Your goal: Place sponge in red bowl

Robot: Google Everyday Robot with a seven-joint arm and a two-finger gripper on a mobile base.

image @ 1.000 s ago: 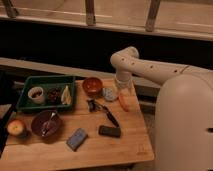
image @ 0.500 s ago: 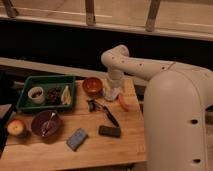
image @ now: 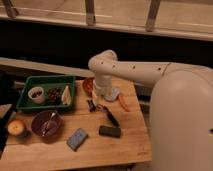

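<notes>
From my station I see the arm (image: pixel 131 70) bent down over the far side of the bench (image: pixel 126 151), its white wrist standing almost upright. The end effector (image: pixel 95 102) hangs well above the bench surface, just in front of the red bowl (image: pixel 87 85) and next to the right edge of the green tray (image: pixel 29 82). Whether it is released or clenched I cannot tell (the wrist housing covers most of it), and I see nothing I could call a grasp.

The sponge (image: pixel 77 138), a blue-grey pad, lies flat on the wood near the front edge, well apart from the end effector and from the red bowl. The red bowl itself is half hidden behind the wrist; only its left rim shows.

To the right of the sponge lies a dark rectangular block (image: pixel 109 131). Between that block and the end effector is a black-handled utensil (image: pixel 111 116), angled diagonally. An orange carrot (image: pixel 123 102) lies to the right of the wrist.

Left of the sponge stands a purple bowl (image: pixel 34 122) with a spoon (image: pixel 50 121) in it, and beside that, near the left edge of the bench, a round orange fruit (image: pixel 16 127). Inside the green tray I make out a small white cup (image: pixel 36 94) and a pale wedge (image: pixel 66 95) against its right wall.
</notes>
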